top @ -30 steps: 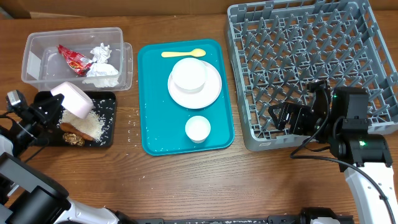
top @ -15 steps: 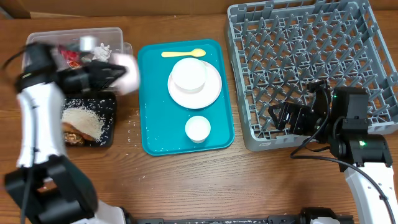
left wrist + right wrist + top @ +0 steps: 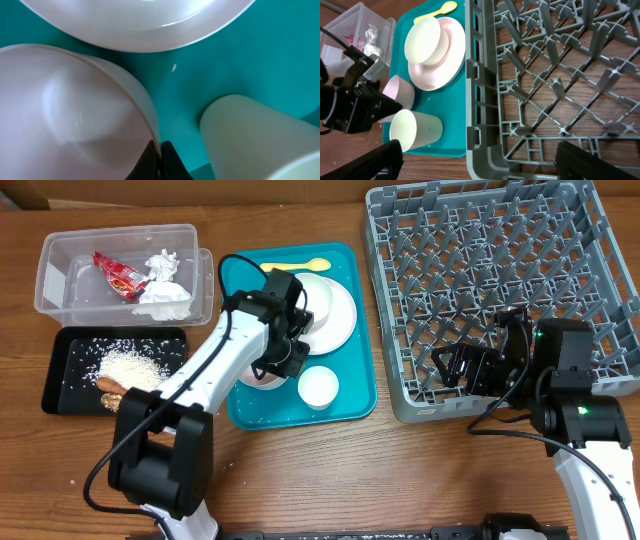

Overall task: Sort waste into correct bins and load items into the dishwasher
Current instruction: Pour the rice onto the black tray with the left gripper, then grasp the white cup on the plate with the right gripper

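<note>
From above: straight down on the whole table (image 3: 300, 470), far back. At the left wrist: pressed close over the teal tray (image 3: 240, 60), facing down on bowl (image 3: 65, 115), cup (image 3: 250, 135) and plate (image 3: 140, 25) edge. At the right wrist: over the rack (image 3: 472, 50) corner, looking across to that tray from farther off. Shared by all three: tray, plate, bowl, cup.
</note>
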{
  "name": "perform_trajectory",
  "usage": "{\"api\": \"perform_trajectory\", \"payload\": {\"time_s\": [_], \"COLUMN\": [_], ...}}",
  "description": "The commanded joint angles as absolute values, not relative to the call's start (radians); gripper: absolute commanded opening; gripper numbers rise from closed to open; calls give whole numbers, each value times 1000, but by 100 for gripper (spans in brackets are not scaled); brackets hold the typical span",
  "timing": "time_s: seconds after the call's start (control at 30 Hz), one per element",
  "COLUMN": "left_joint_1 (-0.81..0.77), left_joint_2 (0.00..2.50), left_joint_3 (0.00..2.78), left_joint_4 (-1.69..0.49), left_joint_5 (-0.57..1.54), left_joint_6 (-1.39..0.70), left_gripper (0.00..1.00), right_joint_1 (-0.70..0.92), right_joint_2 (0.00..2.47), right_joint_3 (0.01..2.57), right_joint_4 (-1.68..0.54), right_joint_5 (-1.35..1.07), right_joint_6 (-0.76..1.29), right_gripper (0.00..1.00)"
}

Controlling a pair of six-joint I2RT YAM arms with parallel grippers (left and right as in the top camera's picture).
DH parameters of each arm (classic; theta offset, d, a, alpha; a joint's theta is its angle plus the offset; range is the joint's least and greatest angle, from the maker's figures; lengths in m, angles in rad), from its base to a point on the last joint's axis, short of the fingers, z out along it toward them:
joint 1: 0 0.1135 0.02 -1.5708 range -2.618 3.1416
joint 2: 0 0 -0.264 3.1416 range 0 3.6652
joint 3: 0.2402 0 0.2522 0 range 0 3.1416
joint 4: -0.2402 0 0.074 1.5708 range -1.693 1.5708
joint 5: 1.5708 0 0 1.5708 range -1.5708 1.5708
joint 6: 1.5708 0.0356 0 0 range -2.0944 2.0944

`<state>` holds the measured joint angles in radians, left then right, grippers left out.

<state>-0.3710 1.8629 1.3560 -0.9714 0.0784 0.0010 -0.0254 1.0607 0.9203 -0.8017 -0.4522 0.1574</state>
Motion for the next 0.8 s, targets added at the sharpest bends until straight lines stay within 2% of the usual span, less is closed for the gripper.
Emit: {"api": "perform_trajectory", "payload": {"time_s": [0.0,0.03,0.07,0.1,0.17,0.27,0.4,0.5,0.57,0.63,0.7,0.77], "left_joint_1": [-379,-378,-378,-378,-378,-378,-378,-373,-358,-313,-262,-230], "left_joint_2": [1905,1909,1909,1909,1909,1909,1908,1908,1907,1907,1907,1907], "left_joint_3": [1354,1354,1354,1355,1355,1369,1501,1609,1694,1824,1914,1945], "left_joint_4": [-971,-969,-967,-964,-960,-963,-1041,-1106,-1155,-1222,-1261,-1260], "left_joint_5": [8,4,-6,-8,-7,-6,1,1,0,4,32,34], "left_joint_6": [-16,-16,-15,-15,-16,-17,-31,-35,-58,-104,-105,-105], "left_gripper": [4,4,12,24,38,50,56,57,58,67,68,69], "right_joint_1": [-22,-22,-22,-22,-22,-22,-21,0,60,186,337,416], "right_joint_2": [1057,1057,1057,1057,1057,1057,1057,1057,1058,1086,1190,1295], "right_joint_3": [949,949,949,949,949,949,949,953,977,1052,1189,1281], "right_joint_4": [-796,-796,-796,-795,-794,-794,-688,-621,-604,-612,-647,-651], "right_joint_5": [-449,-449,-449,-450,-450,-465,-656,-625,-514,-338,-153,-53], "right_joint_6": [156,156,156,156,157,157,215,291,330,365,372,373], "right_gripper": [100,100,100,100,99,98,93,88,87,87,88,88]}}
